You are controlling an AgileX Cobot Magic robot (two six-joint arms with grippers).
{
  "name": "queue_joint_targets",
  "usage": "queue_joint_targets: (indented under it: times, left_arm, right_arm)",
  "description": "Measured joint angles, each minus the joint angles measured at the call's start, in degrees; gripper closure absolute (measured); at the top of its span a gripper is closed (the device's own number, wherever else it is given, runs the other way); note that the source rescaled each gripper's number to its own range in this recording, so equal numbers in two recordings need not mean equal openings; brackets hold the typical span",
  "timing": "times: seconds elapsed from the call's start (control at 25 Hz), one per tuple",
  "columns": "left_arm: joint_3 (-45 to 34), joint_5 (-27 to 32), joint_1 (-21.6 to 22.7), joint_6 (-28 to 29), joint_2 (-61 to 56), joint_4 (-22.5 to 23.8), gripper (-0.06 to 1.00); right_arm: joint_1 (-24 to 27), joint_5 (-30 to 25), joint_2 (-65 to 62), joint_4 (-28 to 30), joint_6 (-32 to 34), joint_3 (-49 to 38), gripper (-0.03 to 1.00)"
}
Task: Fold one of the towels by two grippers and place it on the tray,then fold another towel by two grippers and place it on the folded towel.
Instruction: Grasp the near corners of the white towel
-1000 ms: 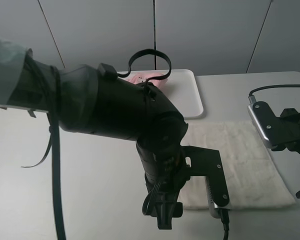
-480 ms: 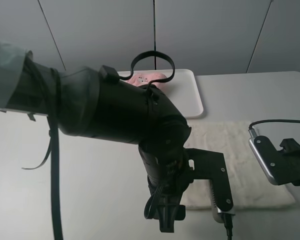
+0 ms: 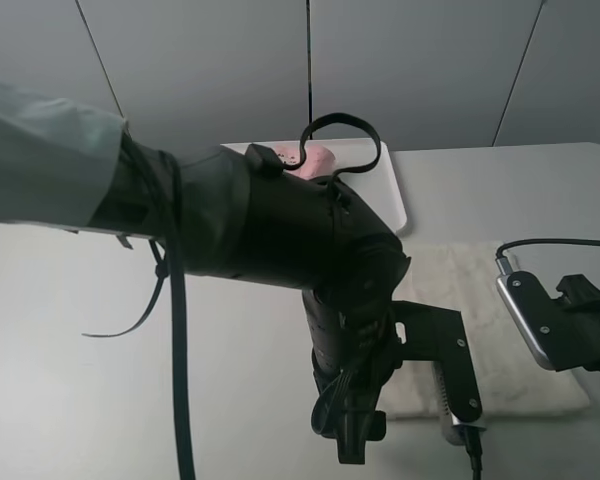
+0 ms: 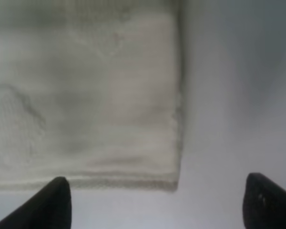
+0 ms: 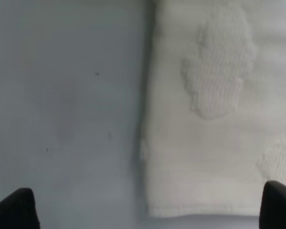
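Cream-white towel point(image 3: 465, 275) lies spread flat on the grey table point(image 3: 80, 400), just in front of the white tray point(image 3: 390, 200), where the pink towel point(image 3: 315, 158) rests, mostly hidden behind the left arm. Compared with a second ago, that arm has swung further to the right in the high view and a little lower, now covering more of the tray and the pink cloth. The right arm has dropped from beside the towel's far right corner to near its front right corner, and has hardly moved in the last half second. The left gripper point(image 4: 162, 205) hangs with its jaws spread wide and nothing between them, one front corner of the cream-white towel point(image 4: 86, 95) just ahead of the tips. The right gripper point(image 5: 148, 210) is equally wide apart and empty, above the other front corner of the towel point(image 5: 214, 119). Whether either touches the cloth cannot be told.
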State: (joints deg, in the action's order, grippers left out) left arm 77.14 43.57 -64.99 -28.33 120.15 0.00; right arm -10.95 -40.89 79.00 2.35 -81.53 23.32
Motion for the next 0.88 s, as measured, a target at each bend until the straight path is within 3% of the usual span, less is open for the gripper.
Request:
queue_joint_targets:
  times: [0.24,0.48,0.88]
  left_arm:
    - [0.1,1.0,-3.2,-0.2,1.5,0.4,0.01]
    - [0.1,1.3,-3.3,3.8,2.5,3.8,0.01]
    - [0.1,1.3,-3.3,4.4,3.7,4.2,0.01]
  right_arm:
    - [0.0,0.0,0.0,0.0,-0.9,0.0,-0.03]
    - [0.0,1.2,0.0,0.0,-1.2,0.0,-0.03]
    - [0.0,1.5,0.4,0.0,-2.5,0.0,-0.03]
